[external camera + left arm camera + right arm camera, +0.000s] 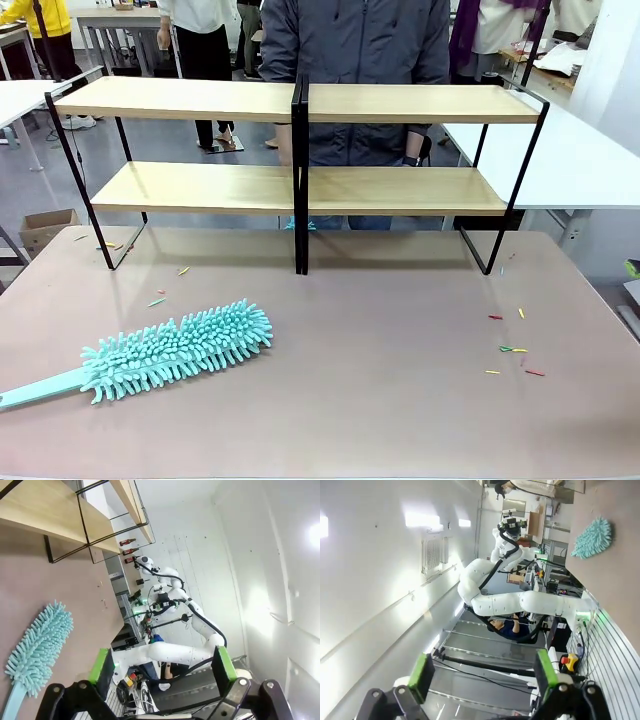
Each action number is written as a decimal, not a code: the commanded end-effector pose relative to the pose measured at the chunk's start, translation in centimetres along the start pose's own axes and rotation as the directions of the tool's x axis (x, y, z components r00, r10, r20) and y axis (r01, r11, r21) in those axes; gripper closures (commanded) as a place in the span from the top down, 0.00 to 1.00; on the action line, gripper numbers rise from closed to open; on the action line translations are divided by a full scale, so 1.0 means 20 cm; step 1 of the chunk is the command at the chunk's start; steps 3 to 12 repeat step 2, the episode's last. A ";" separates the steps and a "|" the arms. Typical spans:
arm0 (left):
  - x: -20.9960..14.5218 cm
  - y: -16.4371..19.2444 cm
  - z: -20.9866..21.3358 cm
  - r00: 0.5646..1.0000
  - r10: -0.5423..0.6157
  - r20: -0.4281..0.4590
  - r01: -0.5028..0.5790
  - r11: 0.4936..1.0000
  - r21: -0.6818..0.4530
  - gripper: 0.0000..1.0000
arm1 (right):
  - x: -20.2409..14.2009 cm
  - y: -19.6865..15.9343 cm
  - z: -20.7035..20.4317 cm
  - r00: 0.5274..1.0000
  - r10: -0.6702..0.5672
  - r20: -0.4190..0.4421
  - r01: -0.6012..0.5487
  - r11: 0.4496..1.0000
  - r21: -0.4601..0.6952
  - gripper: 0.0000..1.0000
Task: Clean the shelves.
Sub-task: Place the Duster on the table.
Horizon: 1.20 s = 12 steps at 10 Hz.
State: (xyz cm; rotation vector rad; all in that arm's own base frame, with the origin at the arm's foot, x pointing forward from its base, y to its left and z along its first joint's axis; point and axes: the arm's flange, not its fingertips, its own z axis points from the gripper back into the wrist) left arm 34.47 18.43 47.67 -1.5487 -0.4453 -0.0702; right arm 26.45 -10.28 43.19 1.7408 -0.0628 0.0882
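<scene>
The shelves [300, 187] stand across the far half of the brownish-pink tabletop [380, 400], two light-wood tiers on a thin black frame with a black divider in the middle. Both boards look bare. A teal fluffy duster [165, 352] lies flat at the front left, its pale handle pointing off the left edge. In the left wrist view my left gripper [165, 667] is open in the air, with the duster [37, 647] and the shelves [60, 515] off to one side. My right gripper [482, 675] is open too, held high, with the duster [592, 537] far off.
Small coloured scraps [510, 345] lie scattered on the right of the tabletop, with a few more near the shelves' left foot [160, 290]. A person in a dark jacket [355, 60] stands behind the shelves. White tables [570, 150] flank both sides.
</scene>
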 end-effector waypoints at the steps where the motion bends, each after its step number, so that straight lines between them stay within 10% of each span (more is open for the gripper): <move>1: -0.01 0.00 0.01 1.000 -0.016 -0.006 0.016 1.000 -0.003 1.00 | 0.00 0.02 0.00 1.000 0.021 0.001 -0.021 1.000 0.009 1.00; 12: -0.01 0.00 0.01 1.000 -0.016 -0.006 0.016 1.000 -0.003 1.00 | 0.00 0.02 0.00 1.000 0.021 0.001 -0.021 1.000 0.009 1.00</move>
